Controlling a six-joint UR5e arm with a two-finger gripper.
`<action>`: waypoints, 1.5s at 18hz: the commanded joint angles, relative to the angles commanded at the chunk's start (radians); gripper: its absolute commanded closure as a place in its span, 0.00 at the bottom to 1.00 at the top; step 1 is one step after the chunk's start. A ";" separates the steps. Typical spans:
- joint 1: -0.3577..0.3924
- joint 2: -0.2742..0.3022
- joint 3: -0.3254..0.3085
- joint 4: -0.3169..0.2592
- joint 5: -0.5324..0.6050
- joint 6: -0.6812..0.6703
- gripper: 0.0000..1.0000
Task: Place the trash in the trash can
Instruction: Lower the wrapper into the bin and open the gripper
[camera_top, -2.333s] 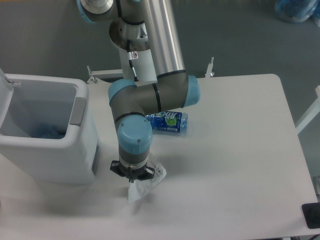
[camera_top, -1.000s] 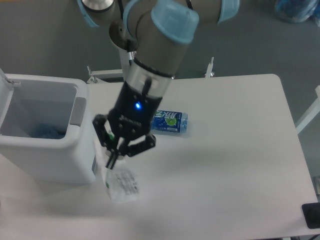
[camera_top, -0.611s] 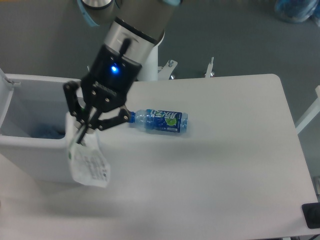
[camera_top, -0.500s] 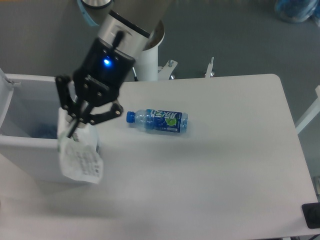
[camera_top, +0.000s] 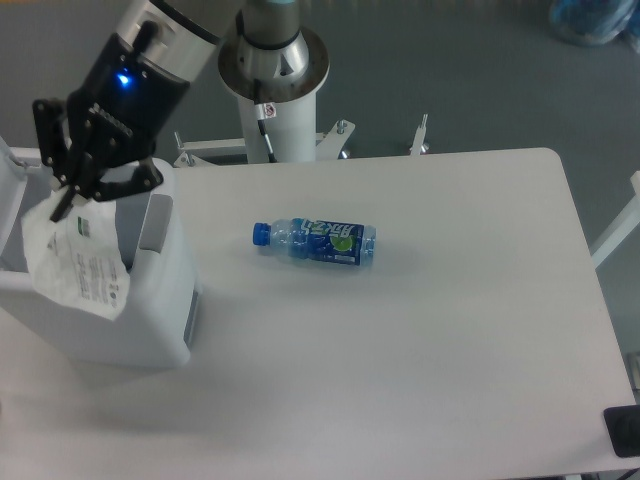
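Observation:
My gripper (camera_top: 68, 203) is shut on the top edge of the trash (camera_top: 75, 262), a crumpled white wrapper with black print and a small green patch. The wrapper hangs below the fingers, above the open mouth of the trash can (camera_top: 160, 330). The trash can is a boxy white bin at the table's left, with a grey strip (camera_top: 154, 222) on its right rim. The wrapper hides much of the bin's opening.
A blue-labelled plastic bottle (camera_top: 315, 242) lies on its side on the white table (camera_top: 450, 330), right of the bin. The arm's base column (camera_top: 277, 70) stands behind the table's far edge. A dark object (camera_top: 622, 430) sits at the lower right corner.
The gripper lifted the wrapper off the table and carried it left and up, from right of the bin to above its opening. The bottle has not moved.

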 joint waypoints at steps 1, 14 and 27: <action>-0.003 0.011 -0.020 -0.002 0.000 0.011 1.00; -0.009 -0.021 -0.104 0.000 0.044 0.063 1.00; -0.012 -0.024 -0.129 0.002 0.054 0.132 0.00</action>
